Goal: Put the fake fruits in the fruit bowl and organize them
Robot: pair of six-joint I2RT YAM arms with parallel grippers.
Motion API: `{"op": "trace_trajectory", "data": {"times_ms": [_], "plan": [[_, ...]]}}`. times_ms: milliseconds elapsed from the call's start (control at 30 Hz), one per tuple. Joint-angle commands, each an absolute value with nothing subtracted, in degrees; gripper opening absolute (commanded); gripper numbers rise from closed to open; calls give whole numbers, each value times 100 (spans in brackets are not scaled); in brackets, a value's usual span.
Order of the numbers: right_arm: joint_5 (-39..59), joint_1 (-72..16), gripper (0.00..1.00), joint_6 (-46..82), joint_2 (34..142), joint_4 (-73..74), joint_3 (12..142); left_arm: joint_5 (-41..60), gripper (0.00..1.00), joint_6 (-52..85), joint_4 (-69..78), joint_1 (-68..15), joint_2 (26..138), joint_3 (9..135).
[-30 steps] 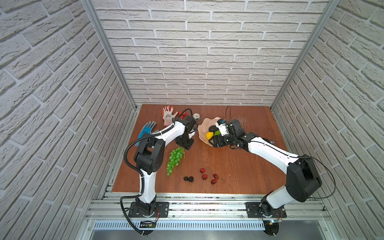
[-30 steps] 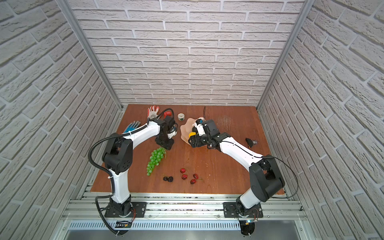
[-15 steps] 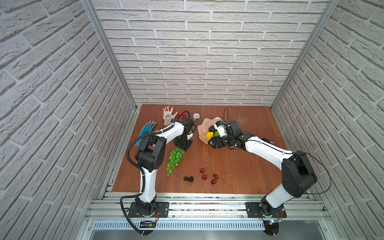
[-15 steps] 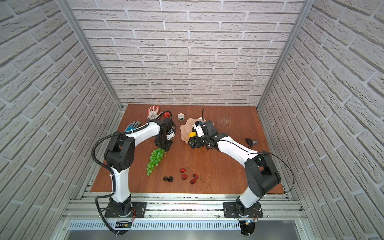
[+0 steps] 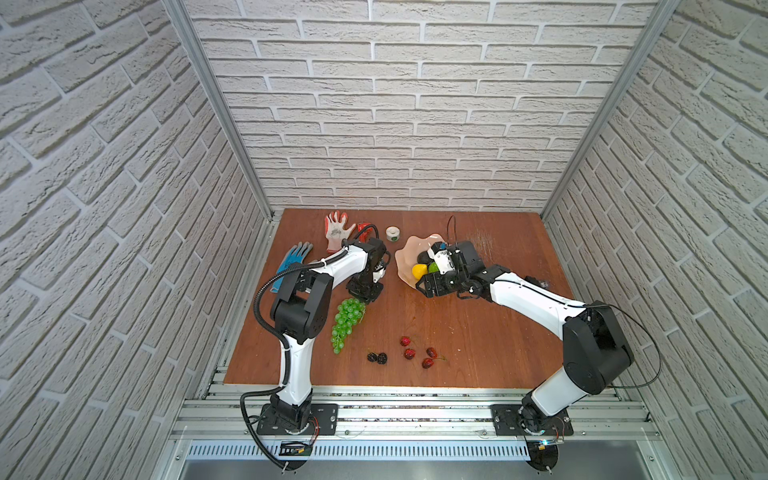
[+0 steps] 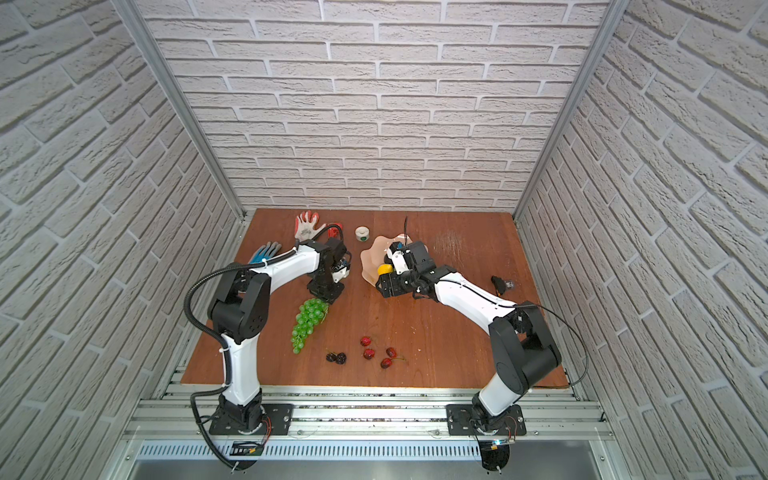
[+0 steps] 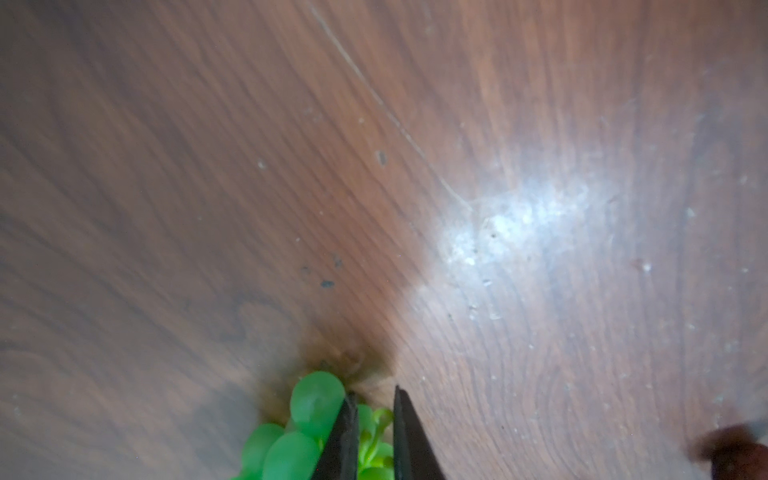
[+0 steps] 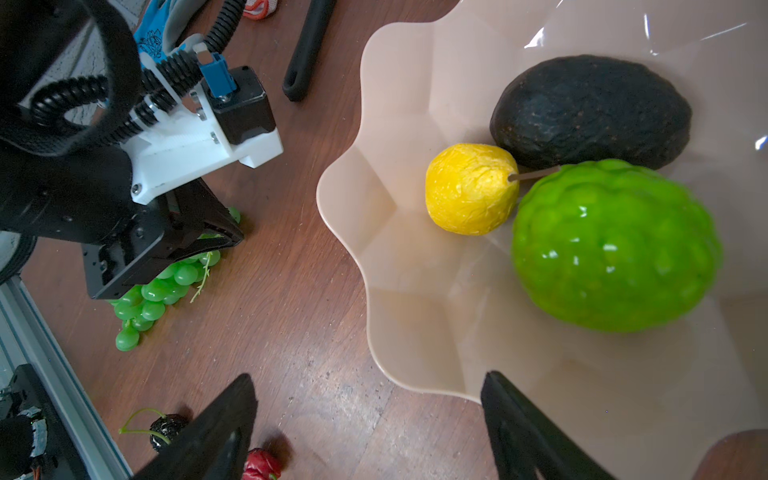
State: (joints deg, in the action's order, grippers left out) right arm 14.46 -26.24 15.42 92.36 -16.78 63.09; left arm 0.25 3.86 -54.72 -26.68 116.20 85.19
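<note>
The left tool [image 7: 374,392] has just squeezed narrow on the green grape bunch [image 5: 348,318] — looks ready for the fruit bowl [image 5: 402,254] — the right tool [image 8: 368,376] gapes wide.

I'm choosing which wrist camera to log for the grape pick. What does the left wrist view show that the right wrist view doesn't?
Only the left wrist view: the inside of the left gripper, its fingers nearly together on the stem end of the green grape bunch, and a pale scuff on the wood.
Only the right wrist view: the fruit bowl holding a lemon, an avocado and a bumpy green fruit; the open right gripper; a blackberry; a red berry.
Both: the left gripper on the green grape bunch, and the wooden table.
</note>
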Motion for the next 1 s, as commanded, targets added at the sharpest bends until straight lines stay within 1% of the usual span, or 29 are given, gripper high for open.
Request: {"op": "trace_trajectory", "data": {"times_ms": [0, 33, 67, 167, 233, 367, 467, 600, 733, 833, 967], "plan": [[1494, -2593, 86, 1494, 9194, -1446, 6346, 29, 18, 435, -5660, -2613, 11474, 8507], [1491, -2593, 86, 1494, 9185, -1443, 6337, 28, 19, 437, -5669, -2618, 11436, 8523], [1488, -2593, 86, 1494, 9167, -1450, 6329, 31, 26, 463, -5678, -2619, 11394, 8534], [1479, -2593, 86, 1494, 9125, -1455, 6311, 35, 38, 494, -5792, -2680, 11245, 8602], [1464, -2593, 86, 1485, 9114, -1460, 6302, 23, 42, 470, -5910, -2762, 11189, 8646], [1480, -2593, 86, 1490, 9119, -1450, 6310, -95, 42, 521, -6288, -2892, 11260, 8788], [1484, -2593, 86, 1503, 9123, -1452, 6317, -192, 42, 433, -6294, -3054, 11233, 8712], [1483, -2593, 86, 1510, 9107, -1459, 6317, -595, 42, 295, -6305, -3225, 11362, 8735], [1442, -2593, 86, 1510, 9044, -1477, 6272, -740, 44, 212, -6268, -3269, 11338, 8696], [1432, -2593, 86, 1503, 9034, -1478, 6258, -915, 48, 146, -6232, -3355, 11274, 8590], [1457, -2593, 86, 1504, 9069, -1470, 6266, -891, 48, 234, -6289, -3455, 11300, 8563]]}}
